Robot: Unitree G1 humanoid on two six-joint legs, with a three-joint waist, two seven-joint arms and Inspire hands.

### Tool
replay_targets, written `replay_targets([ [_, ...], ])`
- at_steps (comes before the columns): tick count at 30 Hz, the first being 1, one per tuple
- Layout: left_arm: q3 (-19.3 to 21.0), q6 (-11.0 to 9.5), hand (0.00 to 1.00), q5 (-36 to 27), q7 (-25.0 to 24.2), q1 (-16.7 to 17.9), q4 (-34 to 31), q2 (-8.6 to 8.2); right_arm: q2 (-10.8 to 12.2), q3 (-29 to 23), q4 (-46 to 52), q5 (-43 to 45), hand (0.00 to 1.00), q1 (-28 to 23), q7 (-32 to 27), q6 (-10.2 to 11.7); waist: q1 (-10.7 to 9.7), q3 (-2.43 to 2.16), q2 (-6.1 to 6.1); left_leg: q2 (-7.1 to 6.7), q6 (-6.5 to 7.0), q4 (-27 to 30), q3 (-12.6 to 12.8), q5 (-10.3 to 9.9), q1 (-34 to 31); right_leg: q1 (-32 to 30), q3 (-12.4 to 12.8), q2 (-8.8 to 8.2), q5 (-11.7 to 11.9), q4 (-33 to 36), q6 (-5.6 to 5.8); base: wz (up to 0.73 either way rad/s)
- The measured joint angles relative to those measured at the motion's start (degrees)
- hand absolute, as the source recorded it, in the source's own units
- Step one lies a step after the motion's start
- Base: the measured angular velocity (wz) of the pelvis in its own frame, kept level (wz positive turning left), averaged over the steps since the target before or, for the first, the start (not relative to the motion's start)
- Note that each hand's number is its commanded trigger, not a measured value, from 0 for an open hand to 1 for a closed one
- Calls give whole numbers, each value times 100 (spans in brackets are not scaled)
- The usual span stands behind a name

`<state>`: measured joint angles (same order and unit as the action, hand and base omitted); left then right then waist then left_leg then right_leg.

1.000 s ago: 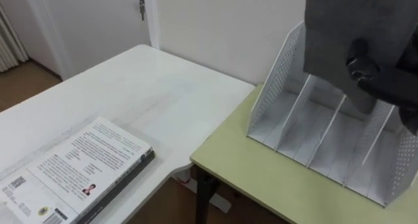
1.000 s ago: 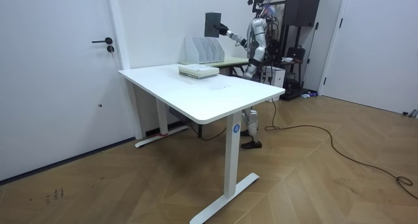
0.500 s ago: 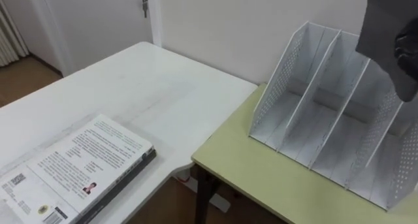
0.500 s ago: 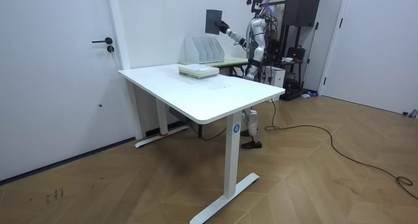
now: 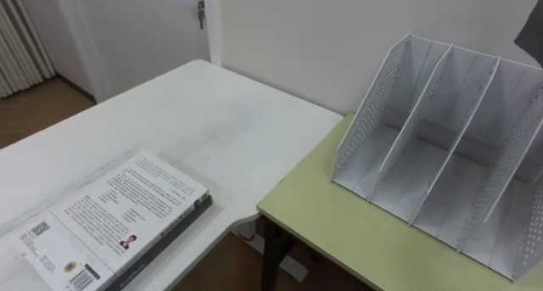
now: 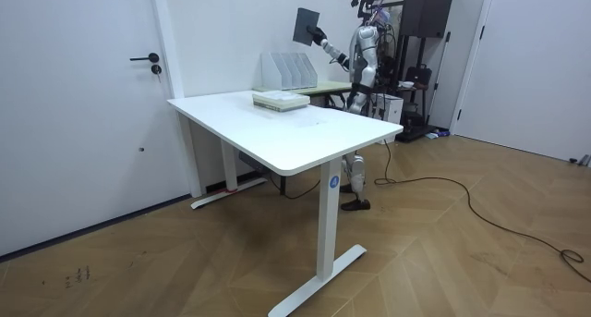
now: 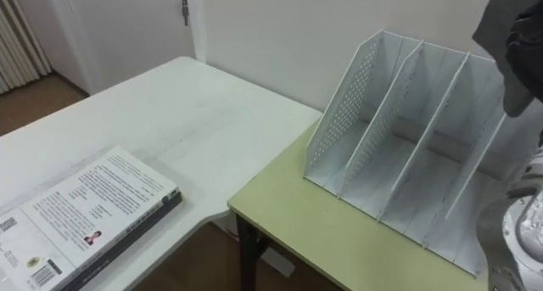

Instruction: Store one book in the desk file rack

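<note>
Clearance seems the reason we carry the dark grey book (image 7: pixel 496 15) upright and high over the white file rack (image 7: pixel 339 113) on the green worktop (image 7: pixel 314 232): our right hand (image 7: pixel 522 58), clamped on its side edge, can lower it edge-first between dividers.

A white table (image 5: pixel 212 121) stands beside a green desk (image 5: pixel 339 232), near a door (image 6: pixel 83 123).

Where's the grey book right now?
The grey book is at the right eye view's upper right, held in the right hand above the file rack.
</note>
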<state>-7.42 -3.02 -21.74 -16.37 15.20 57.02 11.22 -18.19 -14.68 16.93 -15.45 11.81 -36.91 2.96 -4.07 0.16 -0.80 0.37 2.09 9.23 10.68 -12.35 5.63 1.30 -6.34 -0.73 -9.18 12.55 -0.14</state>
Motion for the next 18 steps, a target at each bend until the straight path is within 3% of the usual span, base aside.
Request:
replay_targets([
  [11, 49, -9, 0, 3, 33, -31, 48, -41, 0, 2, -100, 0, 100, 0, -112, 83, 8, 5, 24, -5, 0, -54, 5, 0, -2, -19, -33, 4, 0, -83, 1, 0],
  [18, 61, -10, 0, 5, 204, -125, 147, -74, 1, 75, -699, -232, 100, -16, -41, 150, 145, 4, 22, -2, 0, -45, 6, 2, 4, -21, -39, 5, 0, -95, 1, -2],
])
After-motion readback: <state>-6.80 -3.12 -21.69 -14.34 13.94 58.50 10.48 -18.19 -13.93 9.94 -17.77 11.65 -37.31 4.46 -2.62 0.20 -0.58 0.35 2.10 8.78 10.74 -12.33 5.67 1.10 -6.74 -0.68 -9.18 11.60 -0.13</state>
